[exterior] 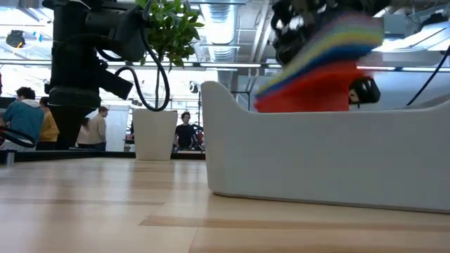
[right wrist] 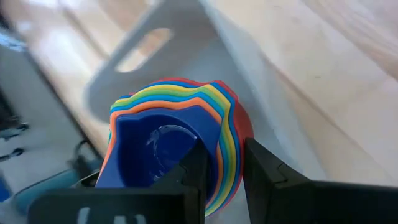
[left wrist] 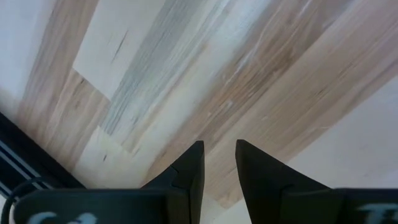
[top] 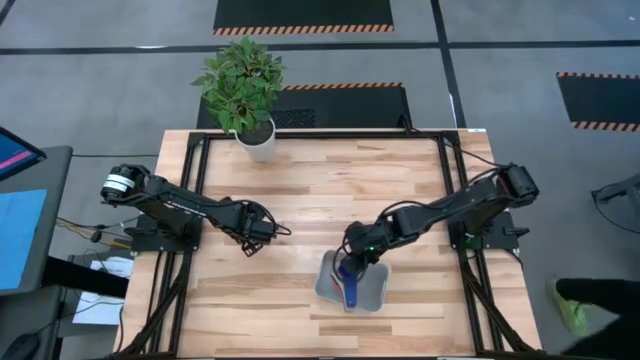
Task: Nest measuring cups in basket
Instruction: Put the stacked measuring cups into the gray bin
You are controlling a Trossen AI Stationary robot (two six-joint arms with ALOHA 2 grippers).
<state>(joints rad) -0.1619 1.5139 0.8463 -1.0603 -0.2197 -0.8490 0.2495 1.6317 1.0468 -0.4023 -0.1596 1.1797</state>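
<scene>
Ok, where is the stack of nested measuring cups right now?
In the high view, the nested measuring cups are held in the air over the basket near the table's front edge, right of centre, directly beneath the right claw, whose fingers straddle the stack's rim.

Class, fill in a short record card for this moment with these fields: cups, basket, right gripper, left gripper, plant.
cups: measuring cups nested in one stack, dark blue innermost, red outermost
basket: pale basket near the table's front edge, stack held over it
right gripper: right gripper over the basket, fingers closed on the stack's rim
left gripper: left gripper above bare wood on the table's left side, fingers slightly apart, holding nothing
plant: potted plant at the table's back edge
</scene>
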